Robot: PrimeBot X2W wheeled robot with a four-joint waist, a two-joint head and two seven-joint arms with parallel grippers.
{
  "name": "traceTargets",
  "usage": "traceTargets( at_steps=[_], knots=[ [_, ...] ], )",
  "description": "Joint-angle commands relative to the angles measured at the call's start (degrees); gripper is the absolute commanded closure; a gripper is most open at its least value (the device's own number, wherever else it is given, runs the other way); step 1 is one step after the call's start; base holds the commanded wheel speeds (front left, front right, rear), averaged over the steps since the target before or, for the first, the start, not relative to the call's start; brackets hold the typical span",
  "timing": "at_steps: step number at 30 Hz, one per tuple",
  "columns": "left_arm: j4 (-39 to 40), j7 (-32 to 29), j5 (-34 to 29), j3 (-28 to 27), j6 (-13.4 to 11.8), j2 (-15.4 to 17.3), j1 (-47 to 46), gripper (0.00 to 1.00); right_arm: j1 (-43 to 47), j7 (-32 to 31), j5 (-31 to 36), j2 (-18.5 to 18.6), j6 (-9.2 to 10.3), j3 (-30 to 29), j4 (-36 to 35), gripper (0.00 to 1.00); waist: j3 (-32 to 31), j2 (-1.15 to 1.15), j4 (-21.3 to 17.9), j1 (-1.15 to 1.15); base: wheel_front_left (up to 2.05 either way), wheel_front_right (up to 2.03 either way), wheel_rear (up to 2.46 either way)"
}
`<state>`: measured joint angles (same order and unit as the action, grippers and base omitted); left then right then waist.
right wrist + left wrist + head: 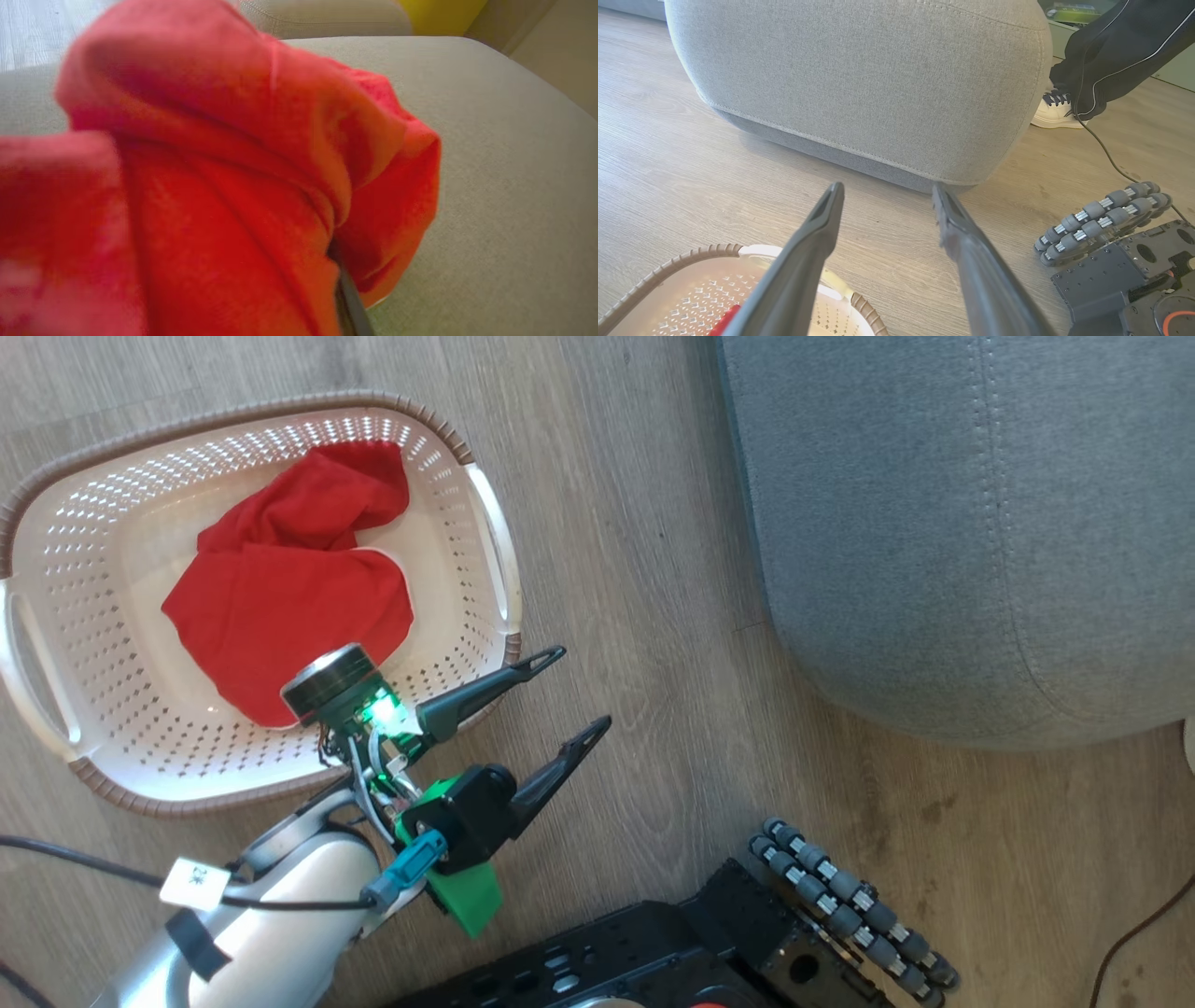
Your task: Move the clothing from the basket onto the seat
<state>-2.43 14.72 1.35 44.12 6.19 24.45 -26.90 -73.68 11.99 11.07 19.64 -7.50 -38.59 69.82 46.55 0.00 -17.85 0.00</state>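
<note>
Left gripper [582, 687], fingers spread, hangs by the basket [280, 406] rim; red clothing [289, 597] lies inside behind it.

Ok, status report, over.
Left gripper open, empty, by basket. One red garment in basket. Other garment over seat, draped on right finger; grip hidden. Person's foot beside seat.

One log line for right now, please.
left gripper open, empty, at basket rim | red garment in basket | second garment bunched round right finger over seat | grip hidden

Pale forearm [280, 915] carries green bracket [462, 891] and black-fingered tool [583, 687]
</note>
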Motion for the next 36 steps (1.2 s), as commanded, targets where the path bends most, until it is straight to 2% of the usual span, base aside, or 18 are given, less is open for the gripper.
traceTargets(
  at_steps=[1,6,7,8,9,17,25,33,36],
  knots=[
    [1.56,0.28,-0.51,-1.26,-0.40,-0.03,0.57,0.00,-1.25,-0.49,1.42,1.77,0.01,0.00,-0.60,1.00,-0.26,0.00,-0.27,0.00,0.00,0.00,0.00],
    [2.37,0.28,-0.28,-0.81,-0.31,-0.39,0.59,0.00,-2.08,-0.52,3.01,1.46,0.01,-0.03,0.67,1.00,-0.76,0.00,-0.46,0.00,0.00,0.00,0.00],
    [2.38,0.28,-0.22,-0.71,-0.29,-0.51,0.61,0.00,-2.13,-0.53,3.41,1.59,0.01,-0.06,0.77,0.75,-0.95,0.00,-0.42,0.00,0.00,0.00,0.00],
    [2.37,0.28,-0.15,-0.62,-0.26,-0.61,0.60,0.00,-2.21,-0.49,3.77,1.73,0.01,-0.20,0.79,0.27,-1.11,0.00,-0.37,0.00,0.00,0.00,0.00],
    [2.33,0.28,-0.09,-0.55,-0.22,-0.69,0.54,0.00,-2.46,-0.57,3.54,1.61,0.01,-0.78,0.95,0.00,-1.31,0.00,-0.31,0.00,0.00,0.00,0.00],
    [1.83,0.28,1.52,-0.79,-0.04,-3.14,0.34,0.00,-2.23,-3.55,4.82,2.35,0.01,-1.30,2.15,0.00,-4.29,0.00,0.87,0.00,0.00,0.00,0.00],
    [0.18,0.28,2.50,-0.47,0.42,-6.56,0.59,0.00,-1.62,-10.83,6.76,3.63,0.01,1.06,3.31,0.00,-9.82,0.00,2.26,0.00,0.00,0.00,0.00],
    [-2.05,0.28,4.70,0.27,0.98,-12.15,2.39,0.00,-0.12,-18.23,5.89,5.42,0.01,4.28,3.92,0.00,-19.39,0.00,4.32,0.00,0.00,0.00,0.00],
    [-3.07,0.28,5.63,0.14,1.13,-15.02,3.94,0.00,1.08,-20.07,5.60,6.11,0.01,7.77,4.03,0.00,-24.28,0.00,5.07,0.00,0.00,0.00,0.00]
  ],
)
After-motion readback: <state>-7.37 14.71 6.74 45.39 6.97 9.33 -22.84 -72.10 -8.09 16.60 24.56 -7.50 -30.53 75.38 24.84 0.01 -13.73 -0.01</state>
